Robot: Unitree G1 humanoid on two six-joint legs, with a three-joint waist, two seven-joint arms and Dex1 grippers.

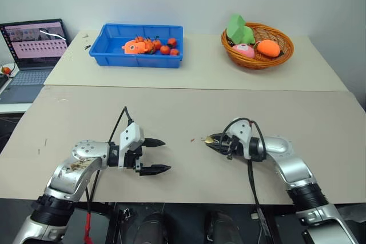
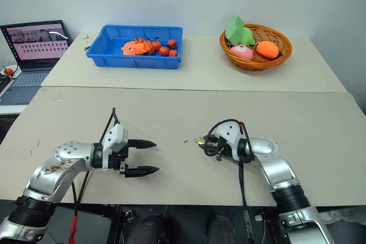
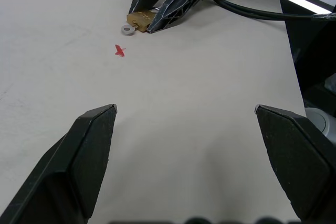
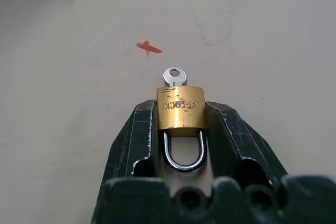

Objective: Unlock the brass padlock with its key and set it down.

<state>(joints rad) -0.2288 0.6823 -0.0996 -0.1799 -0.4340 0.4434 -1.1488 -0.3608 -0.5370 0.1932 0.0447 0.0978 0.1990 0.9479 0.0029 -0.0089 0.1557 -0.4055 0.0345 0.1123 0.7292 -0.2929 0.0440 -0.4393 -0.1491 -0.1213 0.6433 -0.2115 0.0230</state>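
The brass padlock point(image 4: 180, 107) lies flat on the tan table point(image 1: 183, 112), its silvery shackle point(image 4: 184, 156) pointing back between my right gripper's fingers point(image 4: 142, 129). The key point(image 4: 174, 76) sticks out of the padlock's far end, away from the gripper. My right gripper point(image 1: 210, 140) rests low on the table at centre right and is shut on the padlock's two sides. My left gripper point(image 1: 159, 155) hovers to the left, open wide and empty, pointing at the padlock point(image 3: 140, 19) from a short distance.
A small red mark point(image 3: 120, 51) is on the table just beyond the key. A blue bin point(image 1: 137, 44) of orange items and a wicker basket point(image 1: 257, 47) of toys stand at the back. A laptop point(image 1: 31, 50) sits at far left.
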